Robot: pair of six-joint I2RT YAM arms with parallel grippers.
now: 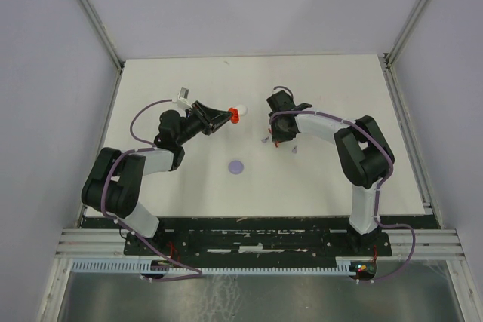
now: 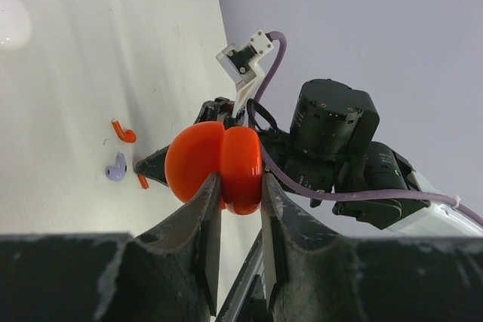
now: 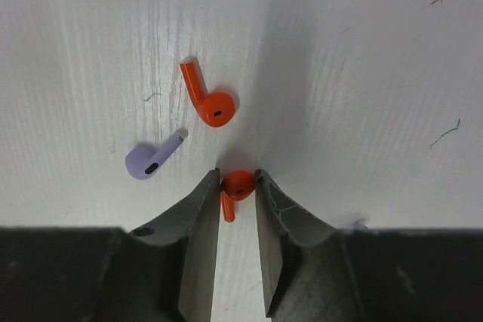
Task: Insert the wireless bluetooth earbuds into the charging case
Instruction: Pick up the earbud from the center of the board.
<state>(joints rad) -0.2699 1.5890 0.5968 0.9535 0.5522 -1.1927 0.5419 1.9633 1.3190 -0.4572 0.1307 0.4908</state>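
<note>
The red charging case (image 2: 215,165) hangs above the table, my left gripper (image 2: 240,180) shut on it; in the top view this gripper (image 1: 225,116) is left of centre. My right gripper (image 3: 237,184) points down at the table, its tips closed against a red earbud (image 3: 238,185) that still lies on the surface. A second red earbud (image 3: 208,100) and a pale purple earbud (image 3: 149,159) lie just beyond those tips. From above, the right gripper (image 1: 276,139) is right of the held case (image 1: 235,116).
A white round case (image 1: 241,106) sits just behind the red one. A pale purple disc (image 1: 238,166) lies nearer the arms, in the middle. A tiny pale bit (image 1: 294,148) lies right of the right gripper. White walls enclose the table on three sides.
</note>
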